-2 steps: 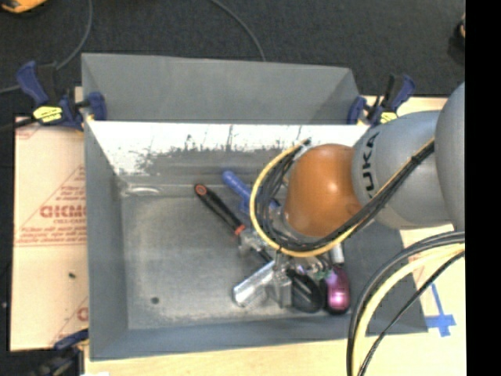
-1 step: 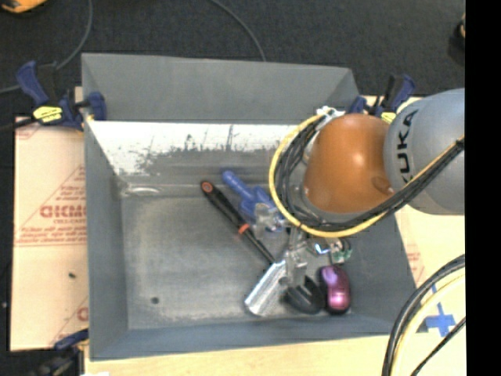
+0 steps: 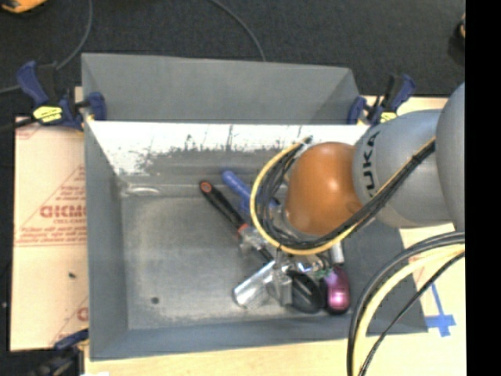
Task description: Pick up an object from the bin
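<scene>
The gripper (image 3: 270, 282) hangs low in the bin's (image 3: 156, 249) near right corner, probably to work the small heap there; open or closed, I cannot tell; a purple thing (image 3: 338, 290) lies just beside it; a black pen (image 3: 223, 204) lies behind.

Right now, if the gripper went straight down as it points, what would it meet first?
Probably the heap of tools under the gripper; the black lump and purple ball lie beside it. Depth is unclear.
</scene>
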Action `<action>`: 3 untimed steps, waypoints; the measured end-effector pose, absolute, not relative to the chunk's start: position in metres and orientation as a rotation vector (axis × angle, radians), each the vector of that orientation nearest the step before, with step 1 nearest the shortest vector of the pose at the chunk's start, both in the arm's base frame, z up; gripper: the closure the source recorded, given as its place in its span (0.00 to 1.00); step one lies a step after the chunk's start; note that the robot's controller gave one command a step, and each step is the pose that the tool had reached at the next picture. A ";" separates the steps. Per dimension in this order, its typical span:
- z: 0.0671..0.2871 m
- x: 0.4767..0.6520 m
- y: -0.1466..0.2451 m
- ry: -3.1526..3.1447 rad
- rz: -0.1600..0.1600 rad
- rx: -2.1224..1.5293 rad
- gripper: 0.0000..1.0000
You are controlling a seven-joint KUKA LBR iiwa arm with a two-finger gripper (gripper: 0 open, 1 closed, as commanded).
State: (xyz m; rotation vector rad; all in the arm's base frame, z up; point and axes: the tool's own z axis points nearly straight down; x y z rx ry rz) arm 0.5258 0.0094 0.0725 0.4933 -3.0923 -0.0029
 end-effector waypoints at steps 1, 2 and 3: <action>0.073 0.477 -0.017 -3.142 0.001 0.404 0.00; 0.073 0.526 0.009 -3.095 -0.004 0.489 1.00; 0.073 0.526 0.009 -3.095 -0.005 0.489 1.00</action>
